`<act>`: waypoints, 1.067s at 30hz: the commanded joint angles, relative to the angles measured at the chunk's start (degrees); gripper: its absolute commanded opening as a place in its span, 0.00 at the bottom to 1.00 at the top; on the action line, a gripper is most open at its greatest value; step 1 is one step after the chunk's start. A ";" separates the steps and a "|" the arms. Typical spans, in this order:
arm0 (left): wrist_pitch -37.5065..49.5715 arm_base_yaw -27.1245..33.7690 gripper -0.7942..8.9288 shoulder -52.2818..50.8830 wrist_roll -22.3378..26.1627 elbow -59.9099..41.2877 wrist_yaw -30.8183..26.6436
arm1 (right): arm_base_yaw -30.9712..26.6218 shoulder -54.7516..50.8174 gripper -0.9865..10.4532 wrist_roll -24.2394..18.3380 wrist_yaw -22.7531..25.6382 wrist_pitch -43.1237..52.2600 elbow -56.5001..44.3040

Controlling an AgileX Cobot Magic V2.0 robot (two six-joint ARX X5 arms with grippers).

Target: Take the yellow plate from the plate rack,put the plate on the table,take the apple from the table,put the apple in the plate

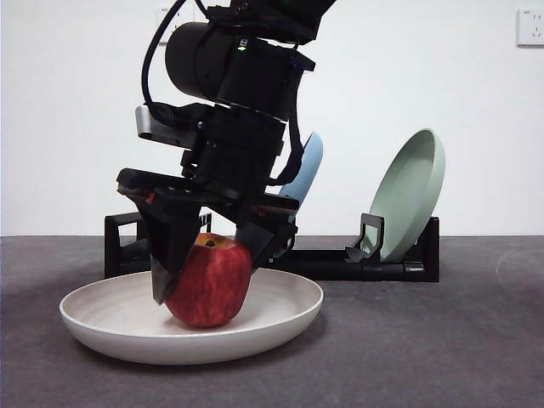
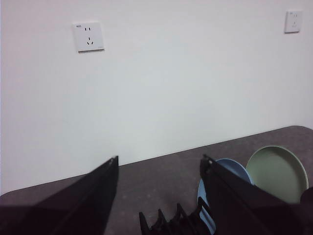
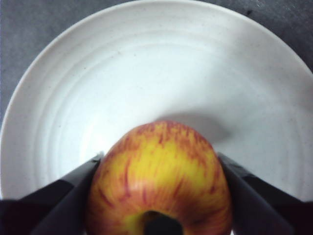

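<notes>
The cream yellow plate (image 1: 280,319) lies flat on the dark grey table (image 1: 442,340), in front of the black plate rack (image 1: 340,263). The red apple (image 1: 212,285) stands in the plate, a little right of its middle, stem up. My right gripper (image 1: 211,276) comes down from above with a jaw on each side of the apple, shut on it. The right wrist view shows the apple (image 3: 159,176) between the jaws of that gripper (image 3: 159,196), over the plate (image 3: 146,63). My left gripper (image 2: 159,196) is open and empty, held high above the rack (image 2: 166,223), facing the wall.
A blue plate (image 1: 308,166) and a sage-green plate (image 1: 412,191) stand upright in the rack behind; both show in the left wrist view, blue (image 2: 230,169) and green (image 2: 276,171). A white wall stands behind the table.
</notes>
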 commanded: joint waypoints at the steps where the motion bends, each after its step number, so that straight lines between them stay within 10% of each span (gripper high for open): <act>1: -0.66 0.11 0.37 -0.09 0.28 -0.26 -0.09 | 0.37 1.66 0.49 -0.46 0.15 0.13 -0.11; 29: -5.16 0.13 0.37 10.82 -2.47 -0.26 3.76 | -2.60 -18.69 0.52 -2.19 0.17 -5.53 2.60; 32: -5.14 0.13 0.37 15.21 -1.95 -0.26 6.54 | -4.44 -23.45 0.41 -2.21 0.20 -7.82 2.60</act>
